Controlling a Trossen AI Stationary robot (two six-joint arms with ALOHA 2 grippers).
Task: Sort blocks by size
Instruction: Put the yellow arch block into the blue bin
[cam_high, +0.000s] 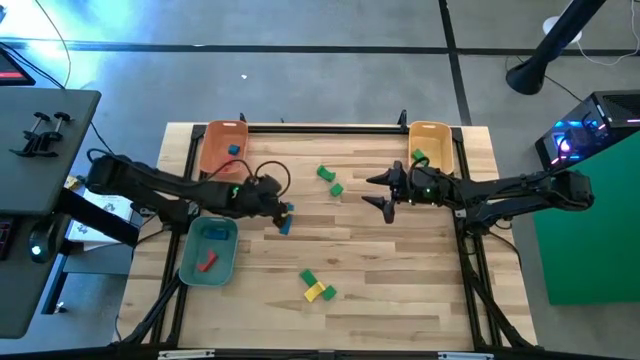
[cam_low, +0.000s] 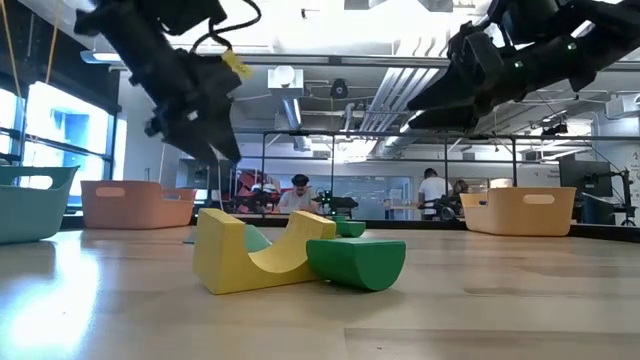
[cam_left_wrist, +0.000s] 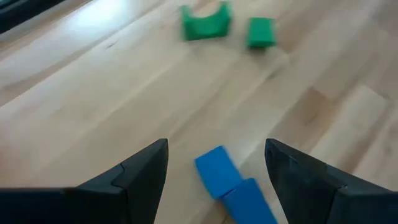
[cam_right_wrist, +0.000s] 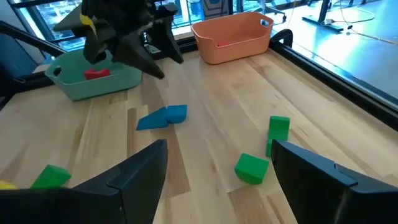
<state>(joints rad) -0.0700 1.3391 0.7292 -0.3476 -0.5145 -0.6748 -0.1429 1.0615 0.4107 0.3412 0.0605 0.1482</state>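
Two blue blocks (cam_left_wrist: 217, 171) (cam_left_wrist: 249, 200) lie touching on the wooden table, also seen in the high view (cam_high: 287, 219). My left gripper (cam_left_wrist: 216, 144) (cam_high: 283, 212) is open just above them, one finger on either side, touching neither. My right gripper (cam_high: 378, 197) (cam_right_wrist: 219, 146) is open and empty above the table's middle right. Two green blocks (cam_high: 325, 173) (cam_high: 336, 188) lie between the arms, toward the far edge. A green block (cam_high: 308, 277) and a yellow arch block (cam_high: 320, 292) lie near the front edge; the low view shows them touching (cam_low: 250, 255) (cam_low: 358, 260).
An orange tray (cam_high: 212, 160) at the far left holds a blue block (cam_high: 233, 149). A yellow tray (cam_high: 440, 135) at the far right holds a green block (cam_high: 419, 156). A teal tray (cam_high: 196, 268) at the near left holds a red block (cam_high: 207, 262). A black frame edges the table.
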